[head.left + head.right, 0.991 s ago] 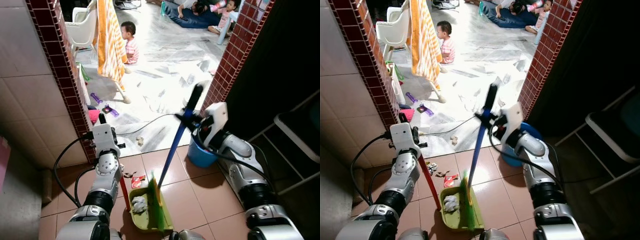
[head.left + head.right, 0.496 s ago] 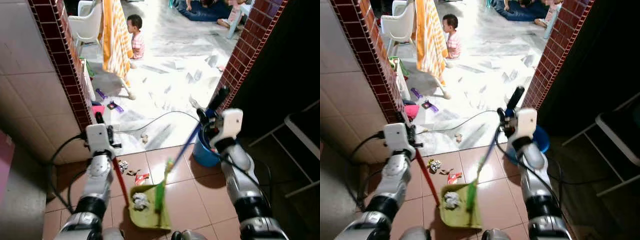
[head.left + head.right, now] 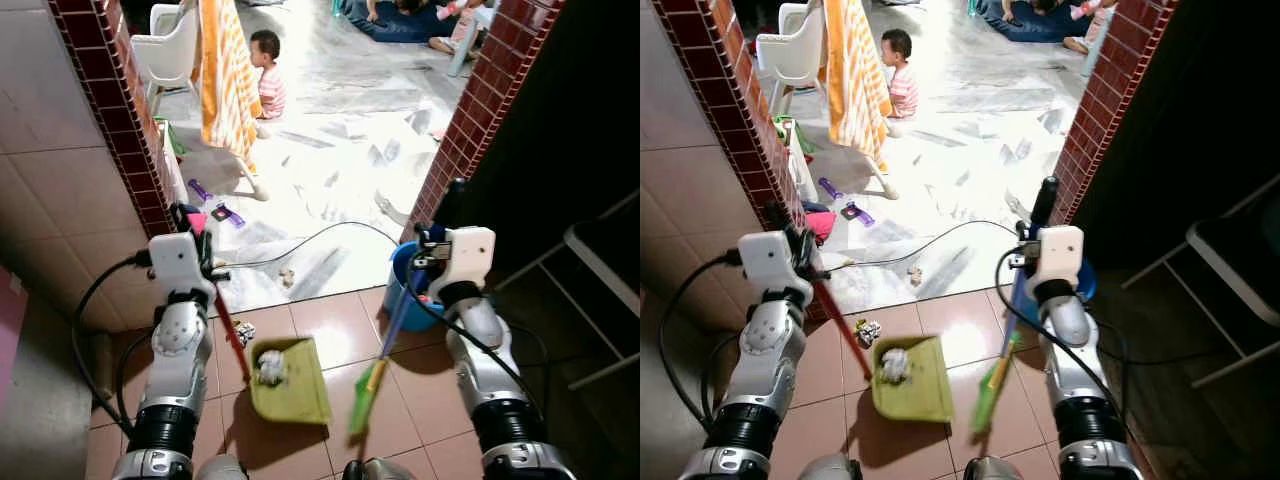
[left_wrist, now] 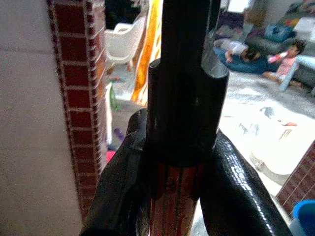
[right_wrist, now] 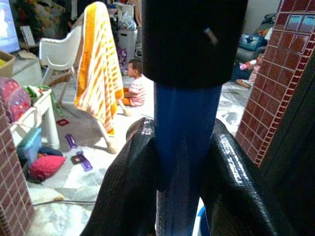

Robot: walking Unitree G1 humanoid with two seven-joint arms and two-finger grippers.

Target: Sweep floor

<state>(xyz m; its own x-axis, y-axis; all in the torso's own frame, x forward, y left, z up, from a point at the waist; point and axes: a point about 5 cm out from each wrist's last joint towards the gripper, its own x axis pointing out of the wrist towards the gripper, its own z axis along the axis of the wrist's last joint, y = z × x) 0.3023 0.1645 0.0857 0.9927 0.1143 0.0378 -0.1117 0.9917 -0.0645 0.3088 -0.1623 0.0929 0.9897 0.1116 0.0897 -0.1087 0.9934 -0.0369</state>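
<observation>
Below and between my two sets of fingers the dustpan (image 3: 288, 378) hangs just above the floor (image 3: 420, 390), a crumpled wad (image 3: 268, 367) in it. My broom head (image 3: 363, 396) hangs just right of it. The bucket (image 3: 400, 300) stands under my right fingers (image 5: 231, 187).

glossy tile floor (image 3: 420, 390), plastic dustpan (image 3: 290, 380), crumpled paper (image 3: 268, 367)

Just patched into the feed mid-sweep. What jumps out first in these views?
The green dustpan above the brown tiles holds a crumpled wad, its red handle clamped in the left gripper. The right gripper grips the blue broom, its green bristles off to the pan's right. Beyond the brick doorway, a small child sits on the marble floor.
</observation>
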